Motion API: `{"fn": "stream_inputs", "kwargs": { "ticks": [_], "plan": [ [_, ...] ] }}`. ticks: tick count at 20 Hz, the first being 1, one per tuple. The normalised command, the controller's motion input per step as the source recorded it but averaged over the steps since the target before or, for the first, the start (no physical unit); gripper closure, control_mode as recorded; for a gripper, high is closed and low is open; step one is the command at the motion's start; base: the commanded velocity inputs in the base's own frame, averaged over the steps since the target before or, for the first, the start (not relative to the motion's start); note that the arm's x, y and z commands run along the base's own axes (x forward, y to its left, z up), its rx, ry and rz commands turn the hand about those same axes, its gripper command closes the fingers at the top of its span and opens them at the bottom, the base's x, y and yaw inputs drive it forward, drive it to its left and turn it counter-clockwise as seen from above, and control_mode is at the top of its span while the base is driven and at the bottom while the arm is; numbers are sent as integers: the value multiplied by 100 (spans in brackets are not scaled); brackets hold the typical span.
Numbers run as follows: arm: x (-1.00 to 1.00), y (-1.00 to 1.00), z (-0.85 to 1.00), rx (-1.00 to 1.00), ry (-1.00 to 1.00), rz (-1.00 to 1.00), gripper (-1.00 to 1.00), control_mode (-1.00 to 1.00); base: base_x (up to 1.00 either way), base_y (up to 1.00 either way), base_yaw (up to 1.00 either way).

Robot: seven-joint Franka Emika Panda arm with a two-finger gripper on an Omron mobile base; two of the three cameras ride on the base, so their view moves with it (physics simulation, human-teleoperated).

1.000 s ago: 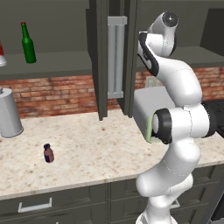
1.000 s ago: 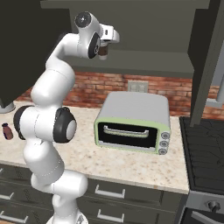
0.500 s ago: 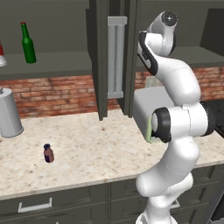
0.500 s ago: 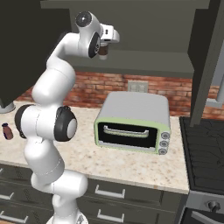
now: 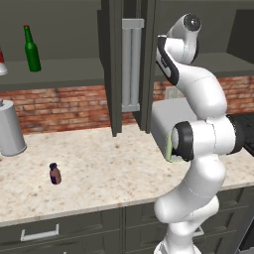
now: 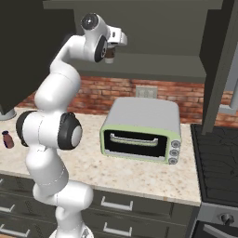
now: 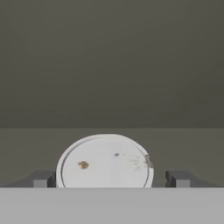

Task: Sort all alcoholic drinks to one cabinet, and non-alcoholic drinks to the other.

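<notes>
The white-lidded coffee cup (image 6: 109, 56) stands on the shelf of the right-hand cabinet (image 6: 158, 70). My gripper (image 6: 110, 50) hangs straight over the cup, open. From the hand view I look down on the cup's lid (image 7: 105, 162), and a fingertip (image 7: 179, 178) stands clear of its rim with a gap between. The green bottle (image 5: 31, 49) and the red-capped white bottle (image 5: 2, 64) stand on the shelf of the left-hand cabinet (image 5: 64, 74). Down on the counter is the tiny purple bottle (image 5: 55, 173), also seen from the right base (image 6: 7, 139).
A grey metal canister (image 5: 10, 129) stands at the counter's left. A toaster oven (image 6: 142, 130) sits under the right cabinet, with a stove (image 6: 218, 153) beside it. Open cabinet doors (image 5: 130, 64) hang left of the arm, and another door (image 6: 223, 60) hangs at the far right.
The fingers have spread wider and let go of the coffee cup, which stays on the shelf. The arm has barely moved.
</notes>
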Motion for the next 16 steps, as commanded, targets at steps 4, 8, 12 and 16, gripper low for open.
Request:
{"fn": "stream_inputs", "kwargs": {
  "ticks": [4, 8, 12, 16],
  "plan": [
    [6, 0, -8, 1, -3, 0, -100, -100, 0, 0, 0],
    [1, 0, 0, 1, -4, -2, -100, -100, 0, 0, 0],
    [-9, -7, 2, 0, -3, -4, -100, -100, 0, 0, 0],
    [-24, -8, 0, 0, -3, -3, -100, -100, 0, 0, 0]
  ]
}}
